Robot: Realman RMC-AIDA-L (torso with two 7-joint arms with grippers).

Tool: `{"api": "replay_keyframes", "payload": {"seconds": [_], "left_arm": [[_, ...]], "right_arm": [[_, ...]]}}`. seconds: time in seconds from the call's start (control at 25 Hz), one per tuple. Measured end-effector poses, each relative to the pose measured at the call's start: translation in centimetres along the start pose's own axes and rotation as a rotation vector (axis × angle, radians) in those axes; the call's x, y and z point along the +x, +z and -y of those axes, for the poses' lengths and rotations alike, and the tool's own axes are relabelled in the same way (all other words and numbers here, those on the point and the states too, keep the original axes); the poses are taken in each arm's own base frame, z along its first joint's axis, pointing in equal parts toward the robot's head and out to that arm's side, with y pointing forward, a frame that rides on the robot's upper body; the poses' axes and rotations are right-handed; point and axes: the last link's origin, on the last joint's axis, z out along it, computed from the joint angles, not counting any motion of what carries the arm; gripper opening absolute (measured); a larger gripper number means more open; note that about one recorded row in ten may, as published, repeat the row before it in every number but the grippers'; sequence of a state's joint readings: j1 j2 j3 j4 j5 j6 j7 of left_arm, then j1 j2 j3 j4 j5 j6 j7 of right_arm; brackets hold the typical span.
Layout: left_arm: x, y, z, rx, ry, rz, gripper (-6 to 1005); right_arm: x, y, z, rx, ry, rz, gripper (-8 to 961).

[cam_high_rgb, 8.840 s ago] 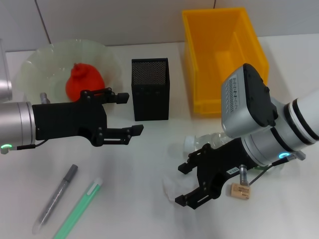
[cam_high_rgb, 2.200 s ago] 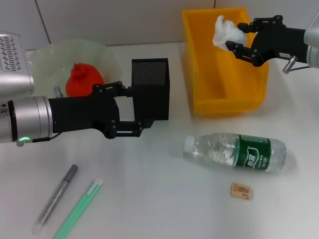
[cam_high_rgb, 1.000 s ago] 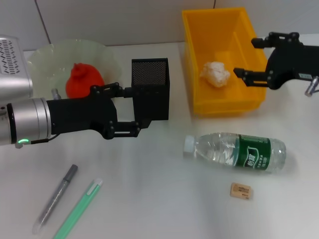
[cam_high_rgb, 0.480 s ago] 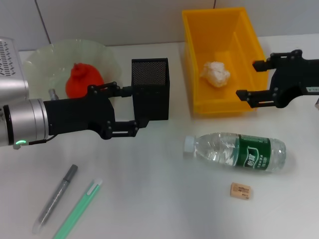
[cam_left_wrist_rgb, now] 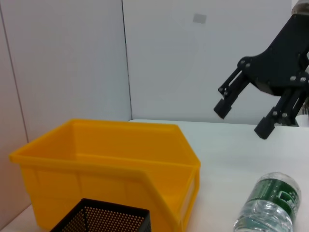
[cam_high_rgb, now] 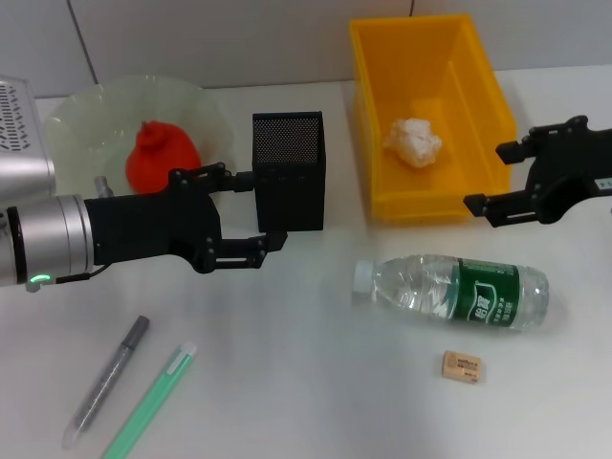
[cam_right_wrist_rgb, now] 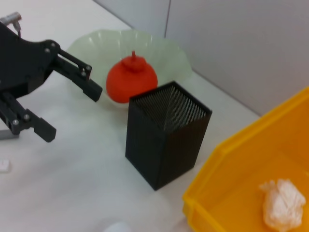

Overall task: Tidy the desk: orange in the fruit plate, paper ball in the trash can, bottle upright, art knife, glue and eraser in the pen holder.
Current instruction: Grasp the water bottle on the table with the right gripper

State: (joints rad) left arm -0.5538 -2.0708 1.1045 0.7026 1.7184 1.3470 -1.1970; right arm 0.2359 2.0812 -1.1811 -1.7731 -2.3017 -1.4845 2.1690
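The orange (cam_high_rgb: 161, 158) sits in the pale-green fruit plate (cam_high_rgb: 86, 110) at the back left. A paper ball (cam_high_rgb: 413, 142) lies inside the yellow trash can (cam_high_rgb: 478, 86). The bottle (cam_high_rgb: 459, 292) lies on its side on the desk (cam_high_rgb: 306, 382), with the tan eraser (cam_high_rgb: 463, 366) just in front of it. A grey pen-shaped art knife (cam_high_rgb: 107, 381) and a green glue stick (cam_high_rgb: 151, 400) lie at the front left. My left gripper (cam_high_rgb: 256, 210) is open and empty just left of the black mesh pen holder (cam_high_rgb: 289, 172). My right gripper (cam_high_rgb: 488, 177) hangs open and empty beside the can's right front corner, above the bottle.
The left wrist view shows the trash can (cam_left_wrist_rgb: 106, 164), the pen holder's rim (cam_left_wrist_rgb: 104, 220), the bottle (cam_left_wrist_rgb: 270, 203) and the right gripper (cam_left_wrist_rgb: 241, 120). In the right wrist view are the orange (cam_right_wrist_rgb: 131, 83), the pen holder (cam_right_wrist_rgb: 164, 135), the paper ball (cam_right_wrist_rgb: 282, 203) and the left gripper (cam_right_wrist_rgb: 70, 112).
The right gripper carried the paper ball from the desk over the trash can and let it go. It has since drawn back to the right and toward the front. The left arm barely shifted.
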Motion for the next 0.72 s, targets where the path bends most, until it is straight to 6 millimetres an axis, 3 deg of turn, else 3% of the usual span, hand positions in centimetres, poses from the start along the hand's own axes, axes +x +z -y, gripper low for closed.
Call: {"api": "replay_keyframes", "payload": {"seconds": [0.32, 0.72], "left_arm": [[-0.1, 0.0, -0.1, -0.006, -0.003, 0.004, 834], [-0.3, 0.2, -0.5, -0.020, -0.005, 0.009, 835]], "right_arm": [[0.6, -0.6, -0.8, -0.075, 0.048, -0.108, 746], [2.0, -0.9, -1.0, -0.122, -0.144, -0.177, 747]]}}
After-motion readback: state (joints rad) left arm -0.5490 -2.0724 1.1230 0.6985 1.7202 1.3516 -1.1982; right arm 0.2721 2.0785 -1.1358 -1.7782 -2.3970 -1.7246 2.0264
